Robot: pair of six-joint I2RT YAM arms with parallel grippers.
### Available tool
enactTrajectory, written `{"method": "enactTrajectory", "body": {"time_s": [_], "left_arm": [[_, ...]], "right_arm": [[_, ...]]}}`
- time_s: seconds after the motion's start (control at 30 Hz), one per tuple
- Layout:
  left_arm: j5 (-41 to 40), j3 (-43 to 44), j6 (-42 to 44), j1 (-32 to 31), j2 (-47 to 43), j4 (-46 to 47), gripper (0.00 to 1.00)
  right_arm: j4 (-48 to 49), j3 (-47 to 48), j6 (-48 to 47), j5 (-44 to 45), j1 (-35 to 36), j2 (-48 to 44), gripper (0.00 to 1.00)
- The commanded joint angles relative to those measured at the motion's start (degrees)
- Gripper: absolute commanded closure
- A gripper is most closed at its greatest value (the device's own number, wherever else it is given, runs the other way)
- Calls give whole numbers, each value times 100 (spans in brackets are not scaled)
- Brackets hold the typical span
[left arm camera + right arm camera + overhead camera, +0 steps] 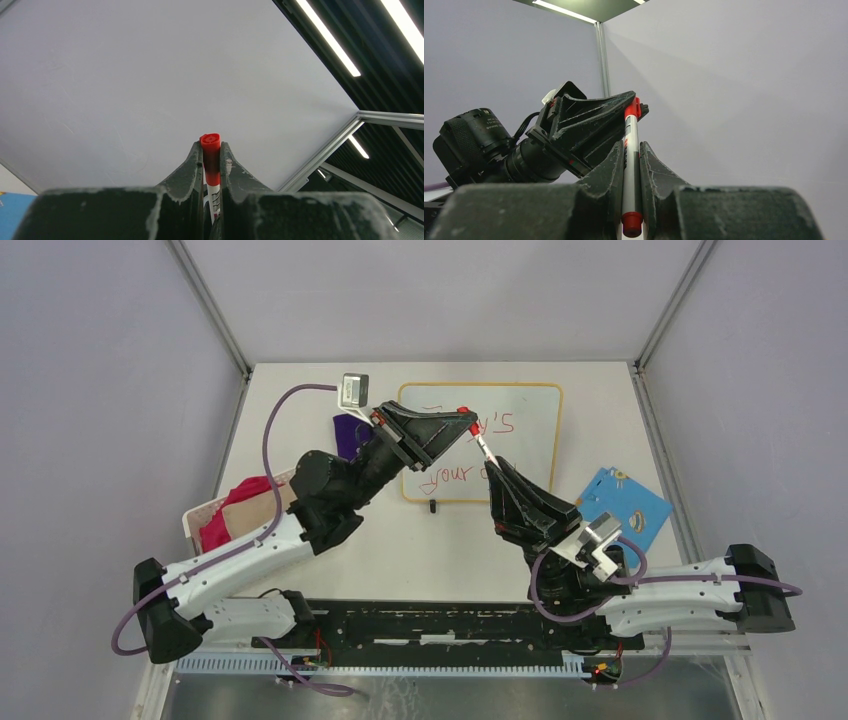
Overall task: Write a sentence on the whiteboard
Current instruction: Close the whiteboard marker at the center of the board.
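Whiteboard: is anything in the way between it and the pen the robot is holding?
The right gripper holds the pen over the whiteboard. Only its red cap, pinched by the left gripper, covers the end. The top view shows nothing else between them.

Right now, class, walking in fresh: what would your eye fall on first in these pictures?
Above the middle of the table, the two grippers share one marker: the left gripper pinches its red cap end, the right gripper clamps the white barrel. Beneath them lies the whiteboard with red writing on it, and a blue card sits to its right.
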Motion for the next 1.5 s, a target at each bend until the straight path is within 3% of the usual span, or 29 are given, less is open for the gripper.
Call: {"method": "enactTrajectory", "body": {"time_s": [0.0,0.53,0.7,1.07,1.47], "left_arm": [[1208,-267,418,-499,177,-613,98],[1115,-306,692,-657,179,-888,98],[1056,-336,754,-661,145,-984,85],[996,-460,795,-683,32,-1000,79],[528,-511,774,-668,-225,-1121,41]], "right_arm": [[-54,348,-114,232,-71,95,100],[-85,428,-152,186,-90,143,100],[-111,437,-150,173,-104,130,100],[-137,463,-143,167,-106,136,100],[-266,371,-17,89,-109,-14,100]]}}
